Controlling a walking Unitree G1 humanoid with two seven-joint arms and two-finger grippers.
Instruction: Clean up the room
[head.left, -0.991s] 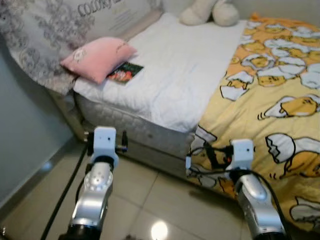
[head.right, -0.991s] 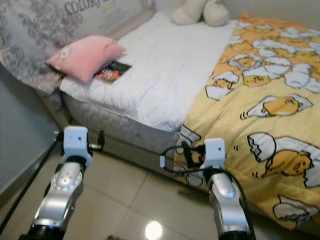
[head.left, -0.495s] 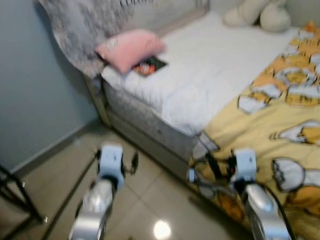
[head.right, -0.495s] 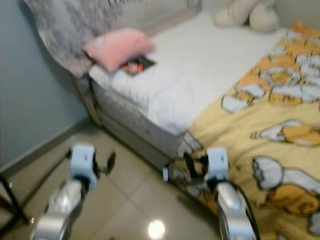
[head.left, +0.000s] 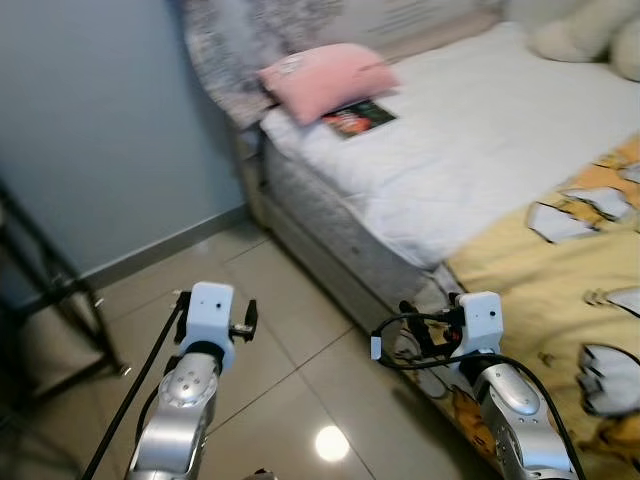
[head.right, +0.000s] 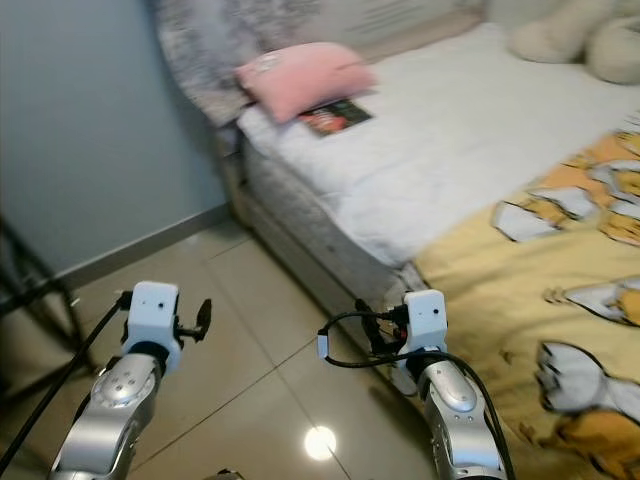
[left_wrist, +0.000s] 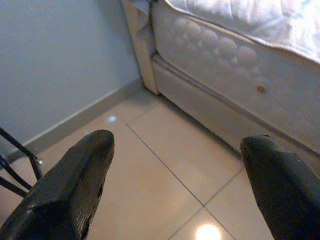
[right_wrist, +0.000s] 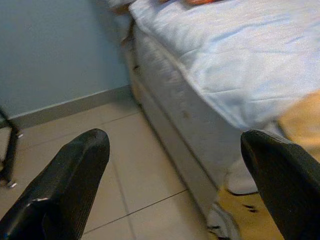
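The bed (head.left: 470, 170) serves as the reference landmark: a mattress under a white quilted sheet, with a patterned headboard (head.left: 250, 40) at its head end against the blue-grey wall (head.left: 90, 130). A pink pillow (head.left: 325, 78) lies at the head of the bed, touching the headboard. A small book with a dark, red-marked cover (head.left: 358, 117) lies flat on the sheet just beside the pillow, partly tucked under its edge. A yellow blanket printed with egg characters (head.left: 570, 300) covers the foot side of the bed and hangs over its edge toward the tiled floor (head.left: 280, 370). A cream plush toy (head.left: 590, 30) rests on the far side of the bed. A black metal stand (head.left: 50, 300) is on the floor, well apart from the bed, near the wall. The left pincer (left_wrist: 180, 192) hovers over the floor beside the bed frame, fingers spread wide apart and holding nothing. The right pincer (right_wrist: 175, 192) hovers near the bed's edge, fingers likewise spread apart and holding nothing.
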